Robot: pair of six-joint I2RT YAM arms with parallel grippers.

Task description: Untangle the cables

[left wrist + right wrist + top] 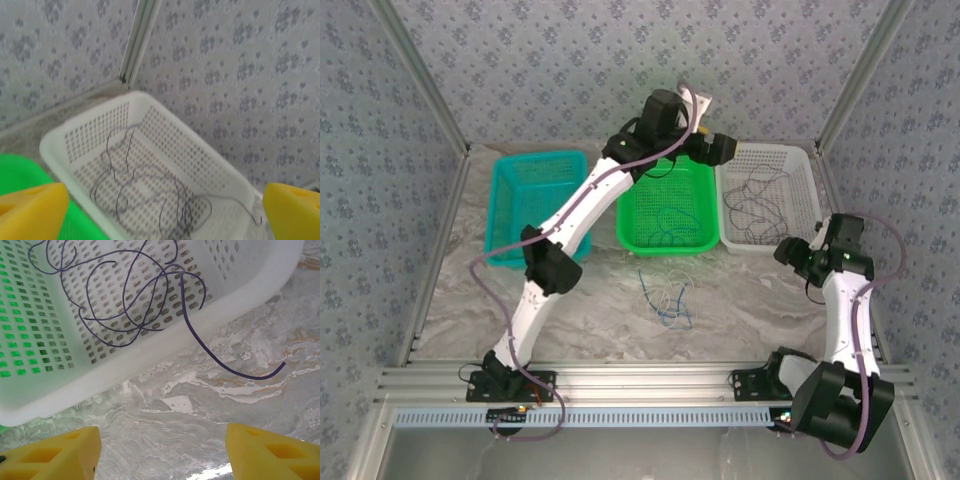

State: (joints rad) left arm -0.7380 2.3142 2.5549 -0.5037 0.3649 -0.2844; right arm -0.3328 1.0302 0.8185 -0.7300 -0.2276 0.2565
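Observation:
A small loose tangle of blue and pale cables lies on the marble table in front of the green basket. A blue cable lies inside that basket. Dark cables coil in the white basket. One dark strand trails over the white basket's rim onto the table. My left gripper hangs open above the white basket, yellow fingers wide apart. My right gripper is open low over the table beside the white basket's corner, holding nothing.
A teal basket stands at the back left. The left arm stretches diagonally over the teal and green baskets. Patterned walls and metal posts close in the back and sides.

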